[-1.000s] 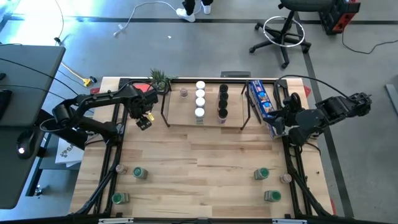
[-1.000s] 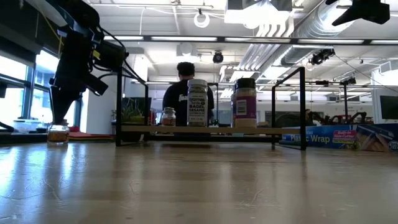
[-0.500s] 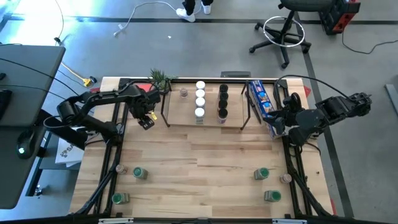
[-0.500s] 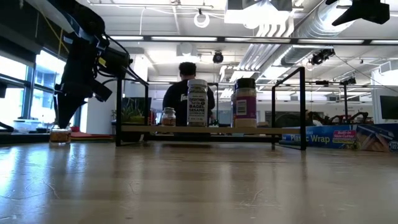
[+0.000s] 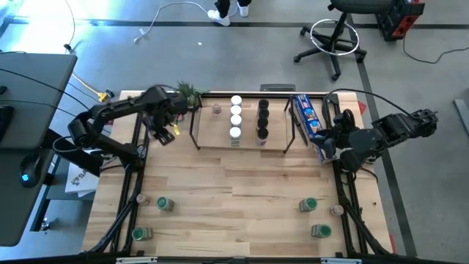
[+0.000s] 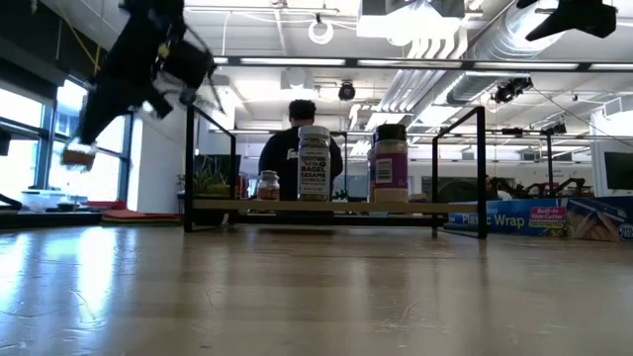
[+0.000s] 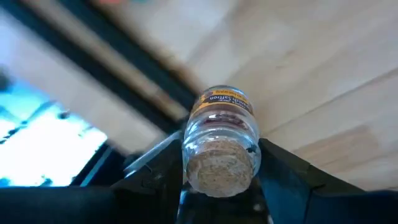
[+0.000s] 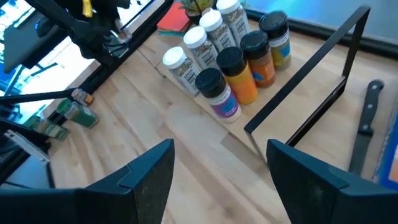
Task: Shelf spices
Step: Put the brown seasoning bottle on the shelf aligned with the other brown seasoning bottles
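Wrist footage from the left arm is giving what the overhead cannot: the left claw [image 7: 217,186] is gripping a small glass jar [image 7: 221,140] with a cork stopper and a yellow label band, its two dark fingers [image 7: 158,165] pressing the jar's sides. From above, that claw [image 5: 165,132] is only showing as a dark mass with a yellow fleck, hanging beside the shelf's left end — the jar itself is too small to pick out there. At table height the jar [image 6: 78,154] is appearing lifted clear of the bench [image 6: 316,297], though blurred.

The right claw [image 8: 217,168] is standing wide with nothing between its fingers, waiting near the shelf's right end by the blue box [image 5: 307,121], which is partly hidden under the arm.

The shelf [image 5: 242,141] is holding a row of white-lidded jars [image 5: 236,116], a row of black-lidded jars [image 5: 262,117] and one lone small jar [image 5: 217,109]. Green-lidded jars [image 5: 165,204] are lying near the bench's front corners; whether the tiny ones beside them are upright is probably not decidable. A person [image 6: 297,148] is partly hidden behind the shelf.
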